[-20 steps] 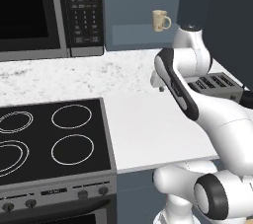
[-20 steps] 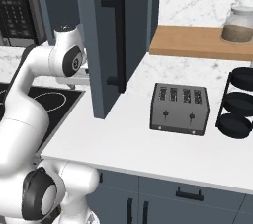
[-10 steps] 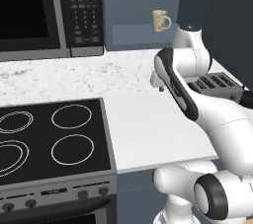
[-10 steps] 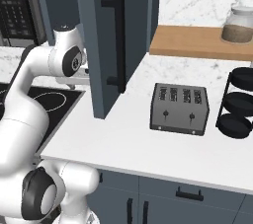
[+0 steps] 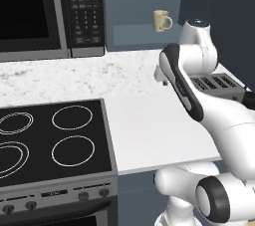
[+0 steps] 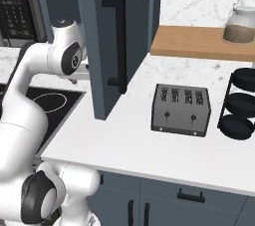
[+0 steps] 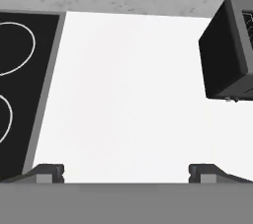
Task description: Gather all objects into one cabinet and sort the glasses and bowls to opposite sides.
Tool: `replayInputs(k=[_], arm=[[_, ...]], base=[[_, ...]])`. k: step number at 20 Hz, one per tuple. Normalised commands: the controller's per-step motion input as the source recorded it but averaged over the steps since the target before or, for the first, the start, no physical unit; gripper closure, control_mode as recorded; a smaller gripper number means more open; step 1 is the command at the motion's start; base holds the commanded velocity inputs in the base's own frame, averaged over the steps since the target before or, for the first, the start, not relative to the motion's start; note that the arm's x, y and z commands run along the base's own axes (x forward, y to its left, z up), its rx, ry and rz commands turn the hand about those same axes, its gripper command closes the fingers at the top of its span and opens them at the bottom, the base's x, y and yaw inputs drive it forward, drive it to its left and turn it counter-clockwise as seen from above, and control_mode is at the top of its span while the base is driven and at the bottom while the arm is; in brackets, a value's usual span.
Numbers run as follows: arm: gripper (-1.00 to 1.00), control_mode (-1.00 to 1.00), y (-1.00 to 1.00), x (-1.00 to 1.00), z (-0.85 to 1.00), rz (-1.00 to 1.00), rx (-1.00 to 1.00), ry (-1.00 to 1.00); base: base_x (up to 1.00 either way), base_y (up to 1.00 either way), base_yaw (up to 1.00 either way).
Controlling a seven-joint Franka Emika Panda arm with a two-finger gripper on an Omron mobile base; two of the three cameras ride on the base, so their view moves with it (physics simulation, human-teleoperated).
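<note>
One of the glasses, a cream-beige handled mug (image 5: pixel 162 20), stands upright inside the open slate-blue cabinet (image 5: pixel 144 8), on its lower shelf. The cabinet's tall door (image 6: pixel 112 41) with its black bar handle (image 6: pixel 119 41) is swung open toward me. My gripper (image 7: pixel 126 173) hangs over the white counter (image 7: pixel 128 99), well below the mug, pointing down. Its two fingertips (image 7: pixel 49 172) stand wide apart, open, with nothing between them. The bowls are out of view.
A black cooktop (image 5: pixel 45 138) lies left of the counter, with a microwave (image 5: pixel 50 11) above it. A dark toaster (image 6: pixel 182 110) sits to the right, beyond it a black tiered rack (image 6: pixel 241 105), a wooden board (image 6: pixel 199 43) and a jar (image 6: pixel 241 23).
</note>
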Motion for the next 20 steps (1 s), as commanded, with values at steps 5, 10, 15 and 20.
replayInputs(k=[5, 10, 15, 20], arm=[[-1.0, -1.0, -0.13, 0.0, 0.6, -0.06, 0.02, -0.21], [-1.0, -1.0, -0.06, 0.0, 0.54, -0.07, 0.01, -0.32], [-1.0, -1.0, 0.0, 0.0, 0.39, -0.06, 0.02, -0.44], [-1.0, -1.0, -0.02, 0.02, 0.34, -0.06, 0.04, -0.41]], base=[[0.0, 0.0, 0.0], [0.0, 0.0, 0.0], [0.0, 0.0, 0.0], [0.0, 0.0, 0.0]])
